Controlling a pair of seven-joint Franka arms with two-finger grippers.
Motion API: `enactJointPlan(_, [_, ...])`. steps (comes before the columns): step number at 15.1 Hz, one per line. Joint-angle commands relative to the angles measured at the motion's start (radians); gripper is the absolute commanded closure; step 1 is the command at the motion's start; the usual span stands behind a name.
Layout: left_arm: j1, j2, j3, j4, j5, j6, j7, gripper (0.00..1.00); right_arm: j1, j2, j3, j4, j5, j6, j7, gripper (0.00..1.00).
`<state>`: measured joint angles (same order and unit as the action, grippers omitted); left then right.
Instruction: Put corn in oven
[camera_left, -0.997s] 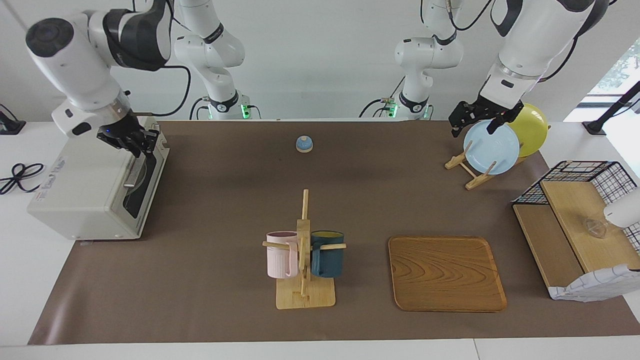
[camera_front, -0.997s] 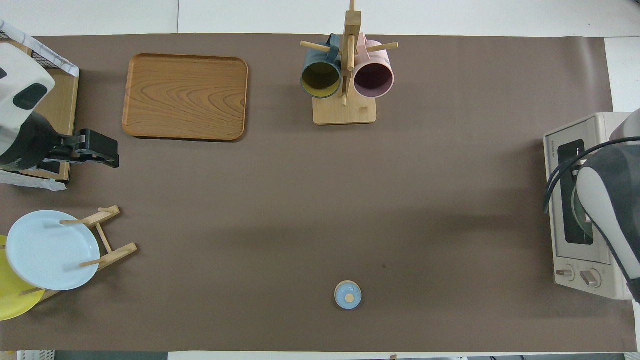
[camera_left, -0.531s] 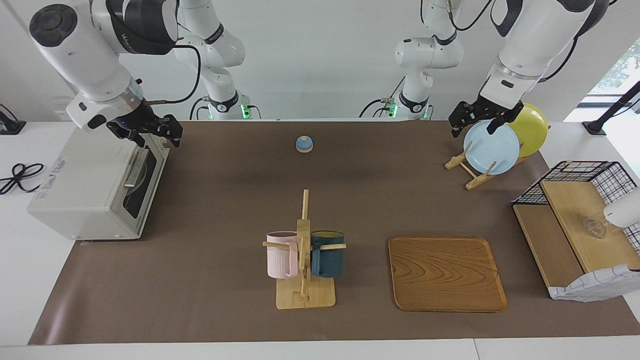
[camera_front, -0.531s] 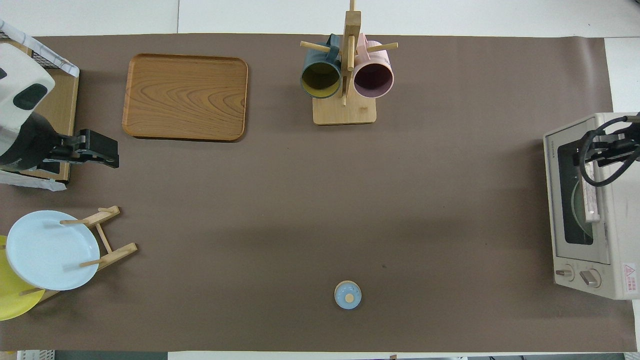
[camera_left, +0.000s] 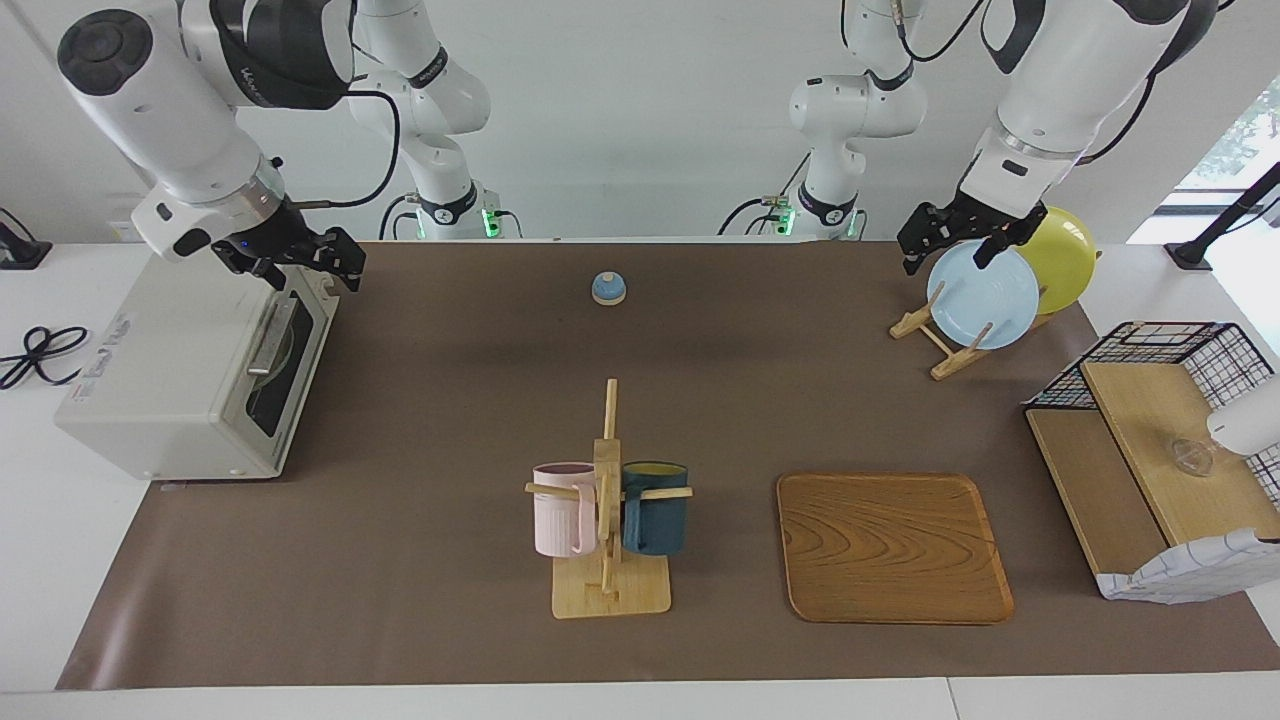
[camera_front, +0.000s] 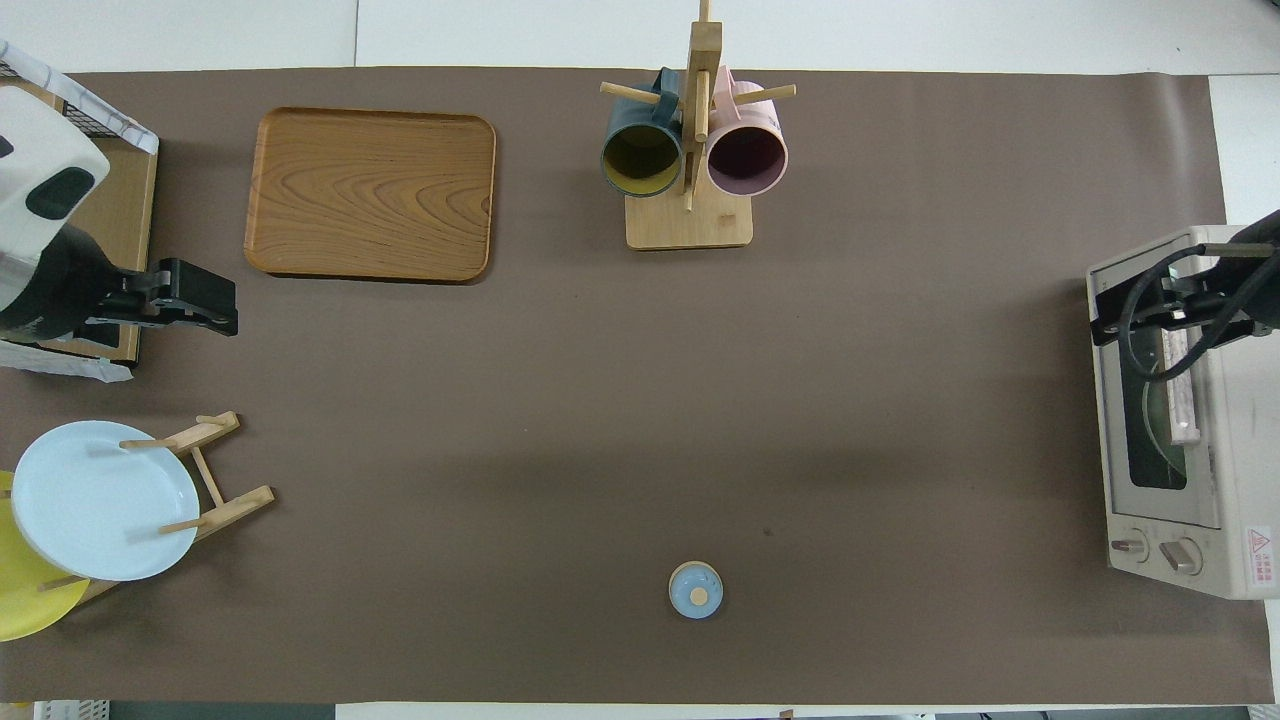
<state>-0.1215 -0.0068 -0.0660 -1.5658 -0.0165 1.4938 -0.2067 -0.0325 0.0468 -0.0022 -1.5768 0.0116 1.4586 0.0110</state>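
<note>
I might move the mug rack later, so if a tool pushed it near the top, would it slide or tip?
Probably tip: the mug rack is a tall thin post on a small flat base. Two hanging mugs raise its weight. Pushed low at the base, it would likelier slide.

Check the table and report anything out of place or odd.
Nothing is spilled, tipped or damaged. One oddity: no corn shows anywhere, and the oven has its door shut. The right gripper hangs over the oven's end nearer the robots; the left gripper waits over the plate rack.
</note>
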Motion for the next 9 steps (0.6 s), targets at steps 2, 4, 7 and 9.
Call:
enactJointPlan(2, [0.01, -0.019, -0.006, -0.017, 0.021, 0.005, 0.003, 0.0, -0.006, -0.019, 0.005, -0.005, 0.011, 0.034, 0.01, 0.0])
enactJointPlan(4, [0.01, -0.019, -0.006, -0.017, 0.021, 0.005, 0.003, 0.0, -0.006, -0.022, 0.005, -0.002, 0.01, 0.043, 0.015, 0.0])
enactJointPlan(7, [0.008, -0.019, -0.006, -0.017, 0.021, 0.005, 0.003, 0.0, -0.004, -0.024, 0.007, 0.011, 0.021, 0.048, 0.014, 0.0])
enactJointPlan(9, [0.01, -0.019, -0.006, -0.017, 0.021, 0.005, 0.003, 0.0, 0.0, -0.025, 0.011, 0.011, 0.021, 0.049, 0.012, 0.0])
